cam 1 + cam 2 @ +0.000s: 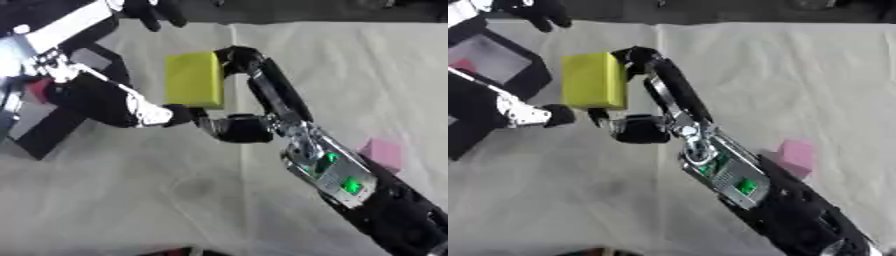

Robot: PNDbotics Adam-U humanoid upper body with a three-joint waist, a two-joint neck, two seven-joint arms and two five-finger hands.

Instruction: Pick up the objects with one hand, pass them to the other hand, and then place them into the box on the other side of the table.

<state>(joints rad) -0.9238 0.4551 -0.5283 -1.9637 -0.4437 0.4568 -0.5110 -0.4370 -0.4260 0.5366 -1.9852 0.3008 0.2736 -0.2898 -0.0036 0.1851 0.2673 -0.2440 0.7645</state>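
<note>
The yellow-green, roughly cubic block (193, 79), sponge-like by its look, hangs above the white cloth-covered table (131, 200), left of the table's middle. The right hand (249, 107) has it pinched: long fingers curl over the block's far right edge and the thumb sits under its near edge. The left hand (144, 111) comes in from the left, one fingertip at the block's near left corner; whether it touches is hard to say, and its fingers are spread open.

This looks like the handover itself. To do it well, the receiving left hand should close on the free left side of the block, clear of the right hand's fingers, so nothing gets trapped. The right hand should keep its pinch until the left has fingers round the block on both faces — only then let go. The block is held only at its right side, so it may pivot; keeping it level through the exchange helps.

The dark open box (490, 57) sits at the far left, a small red thing (462, 64) inside — a short carry. A pale pink square block (383, 153) waits on the cloth at the right.
</note>
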